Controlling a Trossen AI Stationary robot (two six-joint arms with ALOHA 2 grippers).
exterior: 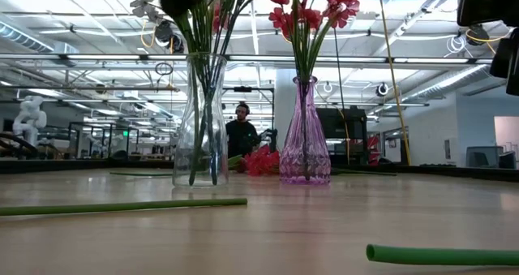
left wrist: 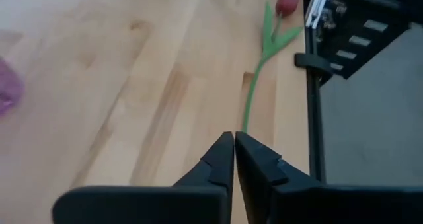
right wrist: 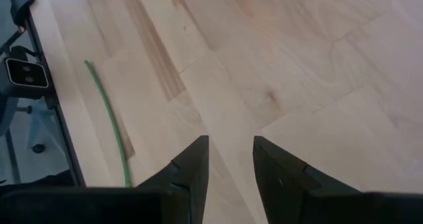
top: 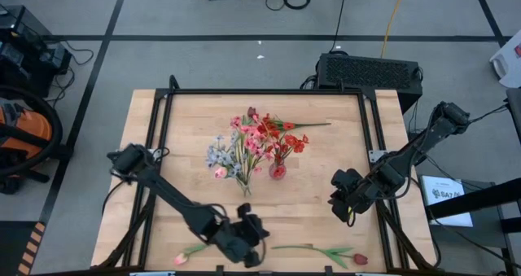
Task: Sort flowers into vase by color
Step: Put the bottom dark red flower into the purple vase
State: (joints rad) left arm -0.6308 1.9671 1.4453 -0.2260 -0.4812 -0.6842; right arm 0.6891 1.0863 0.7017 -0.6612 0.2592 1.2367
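Observation:
A clear vase (top: 244, 188) with pink and pale white-blue flowers and a purple vase (top: 278, 172) with red flowers stand mid-table. A red tulip (top: 317, 249) lies flat along the near edge, at the right. A pink tulip (top: 181, 259) lies at the near left. Another red flower (top: 289, 126) lies behind the vases. My left gripper (top: 259, 238) hovers shut near the front edge, between the two tulips. In the left wrist view its tips (left wrist: 234, 135) point at the red tulip's stem (left wrist: 254, 85). My right gripper (top: 340, 212) stands open above bare wood at the right (right wrist: 230, 141).
Black frame rails (left wrist: 310, 105) run round the table. A dark box (top: 370, 71) sits past the far edge. In the low view both stems lie flat on the wood, with the clear vase (exterior: 201, 121) and the purple vase (exterior: 305, 133) behind them. A person (exterior: 241, 133) is in the room beyond.

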